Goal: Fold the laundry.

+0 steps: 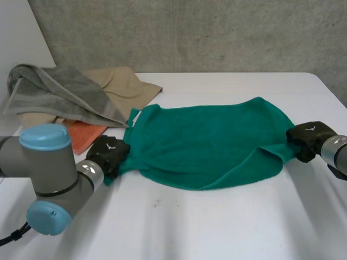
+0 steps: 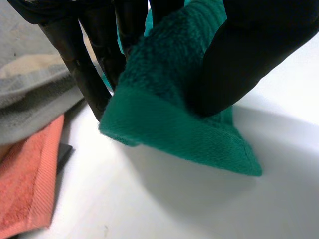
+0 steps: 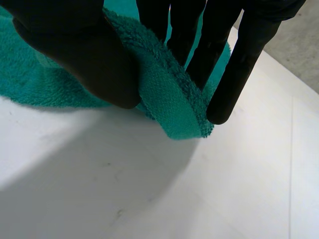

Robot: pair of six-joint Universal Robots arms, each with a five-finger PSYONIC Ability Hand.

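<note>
— How do the arms stand?

— Both are low. The left arm comes in over the table's near left corner, and the right arm comes in at its right edge. The left hand pinches the near left corner of the green towel between its thumb and fingers. The right hand pinches the towel's near right corner, thumb in front of the hem and straight fingers behind it.

— And around them?

— There is a white table with a grey concrete wall behind it. A heap lies toward the far left corner: a grey towel over a beige cloth. An orange cloth lies at the heap's near side, just beside the left hand.

— The towel itself?

— It is terry with a flat hem, spread across the middle of the table. Its near right part is turned over in a flap. Both pinched corners are raised just off the surface.
</note>
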